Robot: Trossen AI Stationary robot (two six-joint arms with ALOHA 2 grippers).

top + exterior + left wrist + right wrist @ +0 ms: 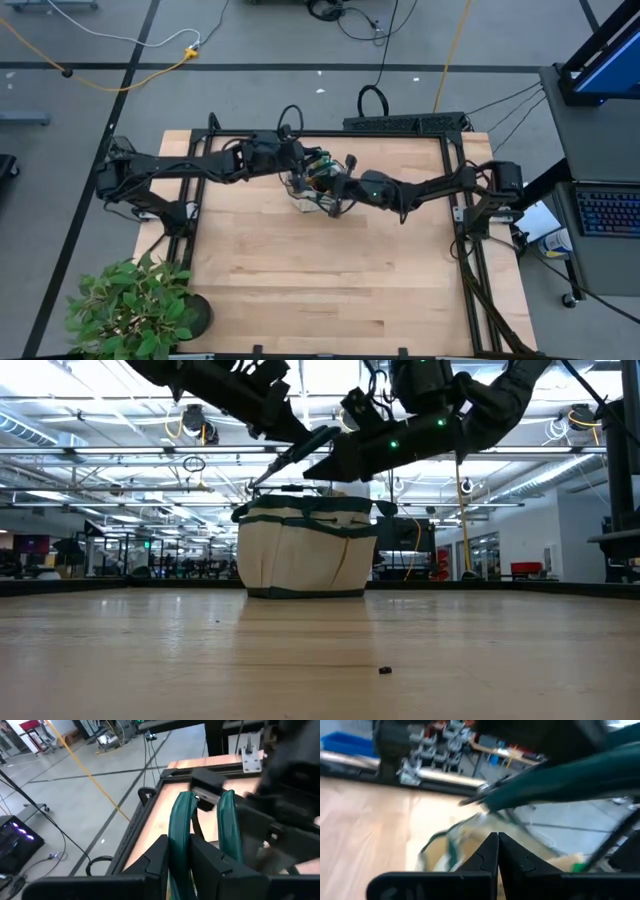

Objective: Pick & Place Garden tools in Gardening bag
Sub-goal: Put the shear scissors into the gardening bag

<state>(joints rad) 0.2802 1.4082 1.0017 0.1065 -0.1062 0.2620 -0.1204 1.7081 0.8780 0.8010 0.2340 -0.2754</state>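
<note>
The beige gardening bag [308,192] with dark trim stands on its base at the table's far middle; it also shows in the low view [305,550]. Both arms meet above it. My left gripper [302,168] is shut on dark green-handled pruning shears [295,455], held over the bag's rim. My right gripper [337,200] hangs shut over the bag's right side; in the right wrist view [497,851] its fingers are closed with nothing between them, and a green shear handle [570,780] crosses beyond them. Some tools show inside the bag [320,170]. My left gripper [177,844] pinches one green handle of the shears [179,827] between its two fingers. The second handle [227,827] lies outside one finger. Both handles run forward, along the fingers. The shears are lifted clear, slanting above the bag's rim; their blade end is hidden.
A leafy potted plant [135,305] stands at the table's near left corner. A black frame [460,215] borders the table. A small dark crumb [383,670] lies on the wood. Bare wood [330,290] lies nearer than the bag.
</note>
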